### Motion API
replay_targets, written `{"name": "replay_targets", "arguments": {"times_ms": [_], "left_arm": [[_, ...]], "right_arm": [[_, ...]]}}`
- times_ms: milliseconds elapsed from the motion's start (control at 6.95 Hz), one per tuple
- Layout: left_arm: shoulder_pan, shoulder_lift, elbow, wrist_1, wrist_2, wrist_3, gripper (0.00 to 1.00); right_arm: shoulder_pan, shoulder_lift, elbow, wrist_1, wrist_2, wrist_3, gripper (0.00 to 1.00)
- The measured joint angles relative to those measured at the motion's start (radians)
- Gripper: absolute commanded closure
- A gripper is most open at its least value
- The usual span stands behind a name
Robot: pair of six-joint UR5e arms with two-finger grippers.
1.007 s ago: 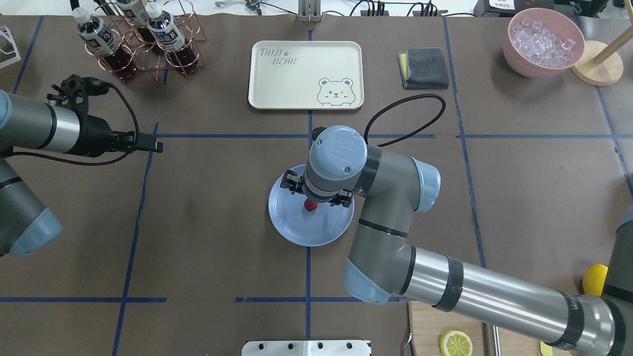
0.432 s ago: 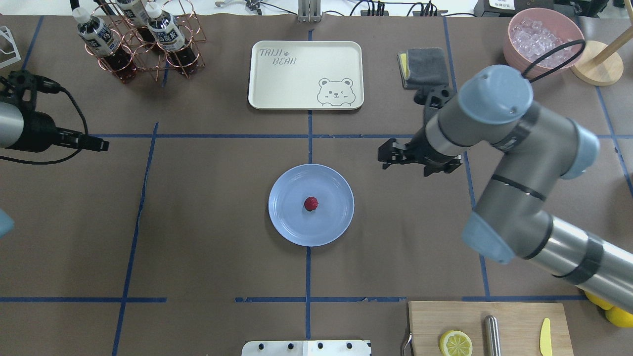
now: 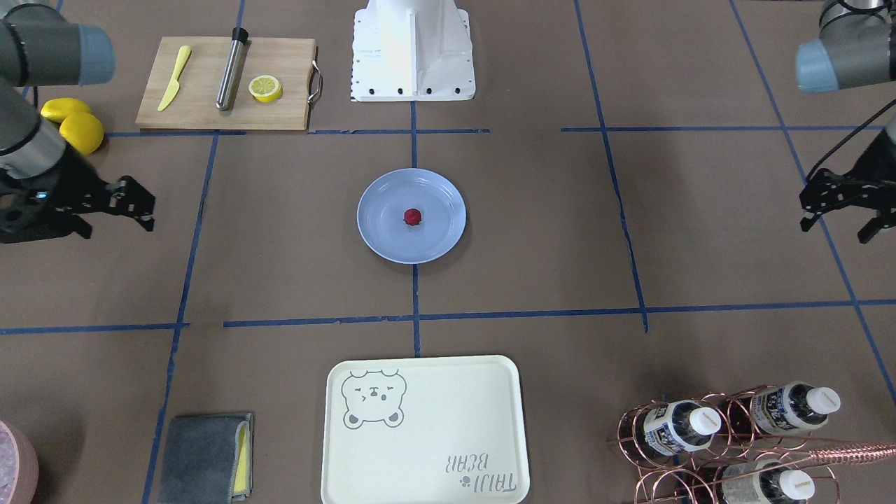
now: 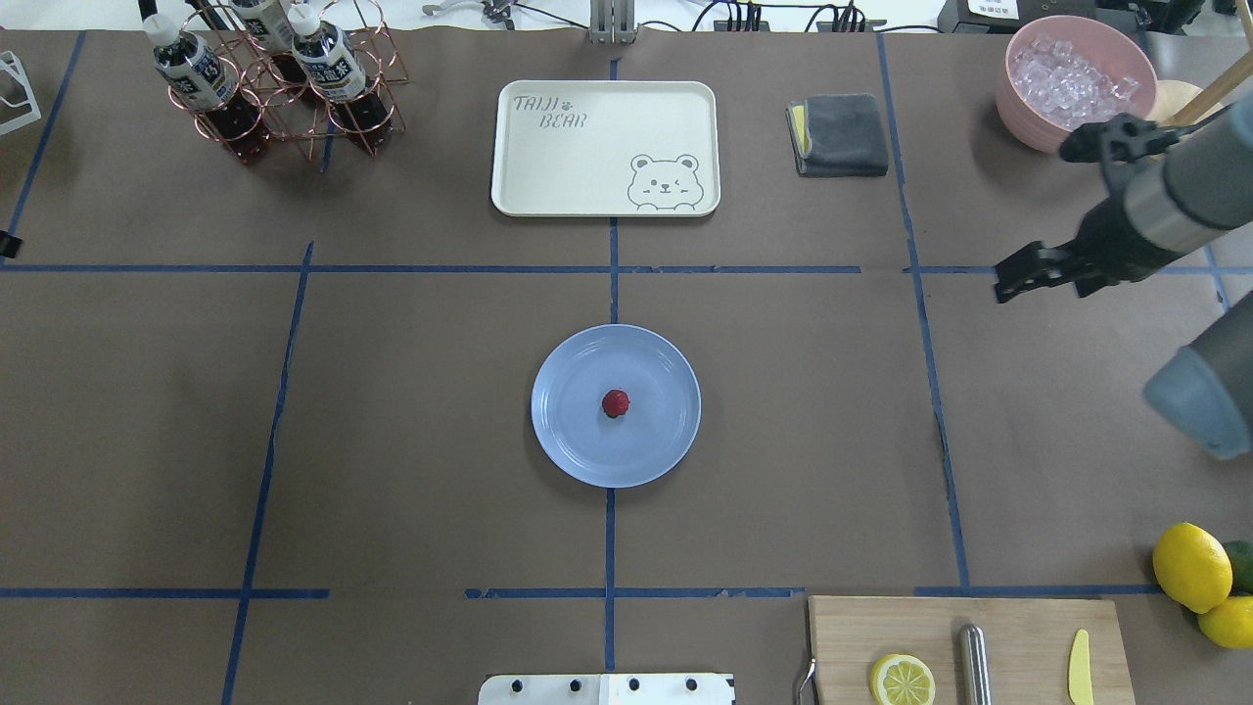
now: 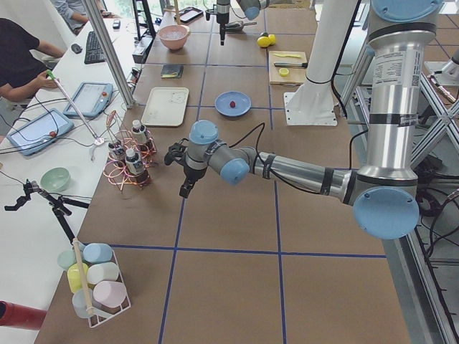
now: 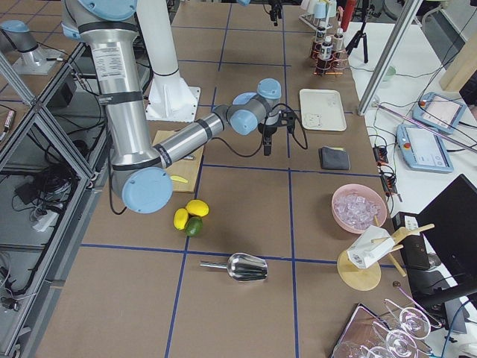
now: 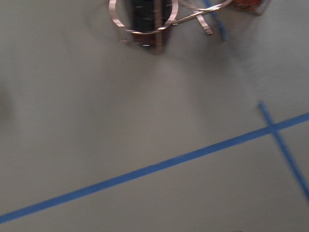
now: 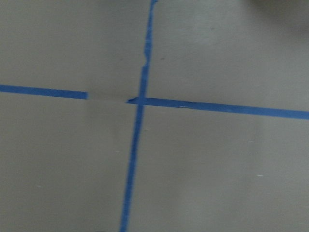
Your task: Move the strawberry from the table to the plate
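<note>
**Task items.** We log 1 strawberry (image 4: 616, 403), dark red, lying near the middle of the light blue plate (image 4: 563, 446). The plate sits on the worktop (image 4: 411, 411) on 1 blue tape line (image 4: 764, 269).

**Claws.** The right claw (image 3: 148, 210) hangs over bare worktop, well apart from the plate, with its fingers spread and holding nothing. The left claw (image 3: 805, 208) is at the opposite side, also well apart. We read a gap between its fingers, and it is empty too.

**Writing.** We read "TAIJI BEAR" with a paw mark and a bear face on the cream tray (image 4: 587, 157). There are 3 bottles (image 4: 323, 59) in a copper wire rack, and their labels are too small for us to read.

**Other stock.**
- 1 folded grey cloth (image 4: 847, 132)
- 1 pink bowl (image 4: 1018, 113) of ice
- 1 wooden board (image 4: 1018, 627) carrying a lemon half (image 4: 903, 680), a metal rod (image 4: 969, 666) and a yellow knife (image 4: 1080, 666)
- 2 whole lemons (image 4: 1191, 566) beside the board
- 1 metal scoop (image 6: 237, 266)

**Surface and room.** The worktop is covered in brown paper and gridded with blue tape. In the left side view we note a white side table with tablets (image 5: 90, 98) and a seated person (image 5: 18, 50).
</note>
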State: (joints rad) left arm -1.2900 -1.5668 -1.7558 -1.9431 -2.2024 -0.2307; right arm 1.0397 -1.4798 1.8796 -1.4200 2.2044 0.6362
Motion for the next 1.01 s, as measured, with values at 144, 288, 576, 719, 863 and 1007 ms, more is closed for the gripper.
{"name": "replay_targets", "arguments": {"times_ms": [144,288,576,719,863,1007], "left_arm": [[-0.115,-0.003,-0.012,0.133,-0.064,0.144,0.0],[-0.21,-0.009,-0.03,0.289,-0.091,0.28,0.0],[-0.296,0.012,-0.04,0.461,-0.109,0.406,0.0],[-0.306,0.046,-0.043,0.475,-0.113,0.42,0.0],[-0.309,0.064,-0.044,0.479,-0.115,0.424,0.0],[-0.309,0.072,-0.042,0.48,-0.116,0.426,0.0]], "right_arm": [[0.109,-0.04,-0.015,-0.046,0.049,-0.174,0.0],[0.197,-0.067,-0.025,-0.109,0.087,-0.329,0.0],[0.296,-0.125,-0.043,-0.195,0.113,-0.55,0.0],[0.326,-0.152,-0.055,-0.205,0.128,-0.609,0.0],[0.354,-0.173,-0.061,-0.211,0.146,-0.654,0.0],[0.375,-0.196,-0.063,-0.212,0.156,-0.699,0.0]]}}
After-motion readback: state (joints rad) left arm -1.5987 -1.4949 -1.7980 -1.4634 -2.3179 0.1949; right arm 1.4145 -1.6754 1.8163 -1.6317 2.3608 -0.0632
